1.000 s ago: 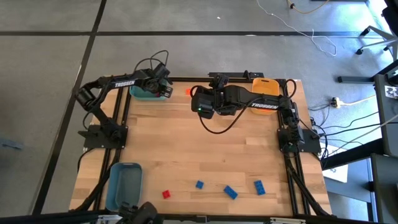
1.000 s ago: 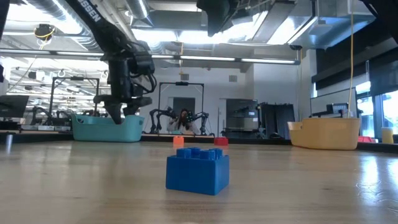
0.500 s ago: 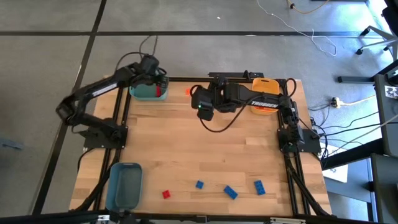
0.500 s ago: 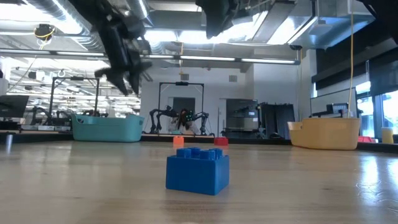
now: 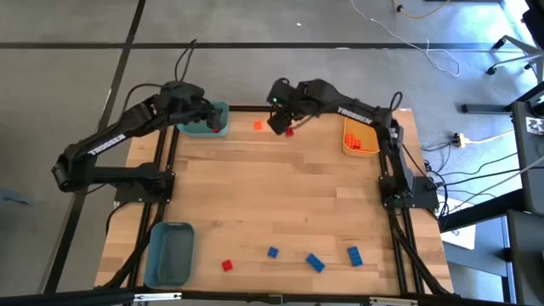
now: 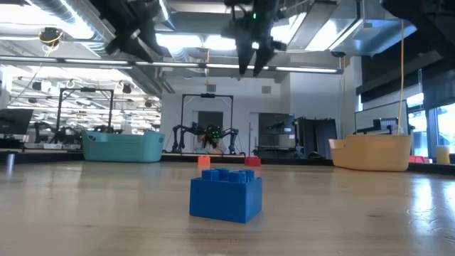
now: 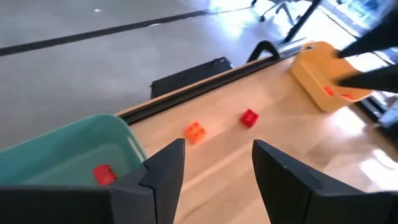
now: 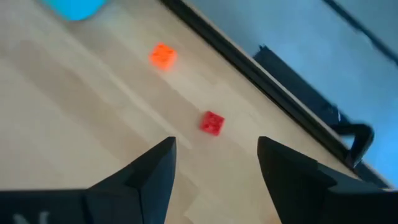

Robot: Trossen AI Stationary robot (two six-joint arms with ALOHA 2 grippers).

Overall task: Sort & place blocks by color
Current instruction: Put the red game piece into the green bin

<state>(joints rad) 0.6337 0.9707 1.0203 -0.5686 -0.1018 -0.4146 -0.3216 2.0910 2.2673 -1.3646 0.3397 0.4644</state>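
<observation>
Right gripper [image 5: 280,126] now over red block [image 5: 289,132]

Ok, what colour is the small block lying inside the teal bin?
Red: the small plastic block in the teal bin shows best in the left wrist view.

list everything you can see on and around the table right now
table: one, light wood, dark frame
teal bin: one, far left corner, a red block inside
yellow-orange bin: one, far right corner, red or orange blocks inside, count unclear
grey-blue bin: one, near left corner
orange block: one, far edge, on the wood
red block: one, beside the orange one, under the right gripper
red block: one, near edge
blue blocks: three, near edge, in a loose row
left gripper: open, raised beside the teal bin
right gripper: open, raised over the far red block
</observation>
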